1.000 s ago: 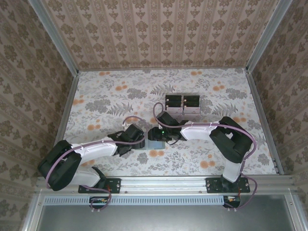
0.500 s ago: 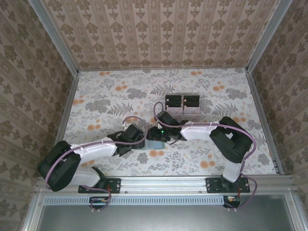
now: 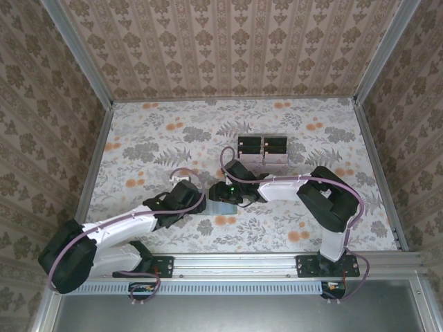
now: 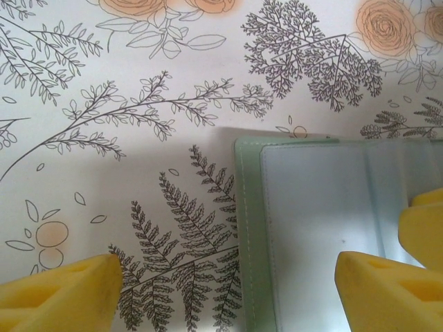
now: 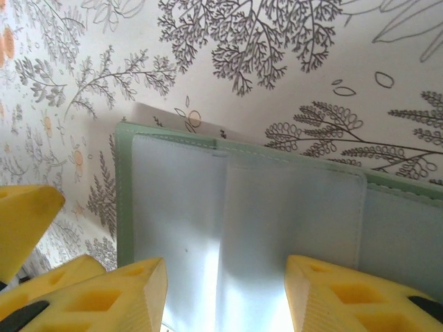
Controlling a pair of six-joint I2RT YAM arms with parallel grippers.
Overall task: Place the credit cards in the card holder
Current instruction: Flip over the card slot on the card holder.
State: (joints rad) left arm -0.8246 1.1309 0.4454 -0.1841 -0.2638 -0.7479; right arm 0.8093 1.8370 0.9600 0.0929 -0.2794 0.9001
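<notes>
The card holder [image 4: 248,242] [image 5: 123,200] [image 3: 223,207] lies flat on the floral table, a dull-green stitched rim around pale grey-blue panels [image 5: 277,214]. I cannot tell whether those panels are credit cards or the holder's inner pockets. A shadow lies along its far edge. My left gripper [image 4: 228,294] [image 3: 199,203] is open over the holder's left edge, one yellow finger on each side of it. Just above the panels hangs my right gripper [image 5: 225,304] [image 3: 225,191], open and holding nothing.
A clear tray with black blocks [image 3: 263,149] stands behind the holder, just beyond the right wrist. Patterned walls close in the table on three sides. The two grippers sit close together, and each one's yellow finger shows in the other's wrist view.
The left arm has stretched out and dropped lower, its elbow swinging down and left, while its gripper stays at the holder. The right gripper has edged slightly left.
</notes>
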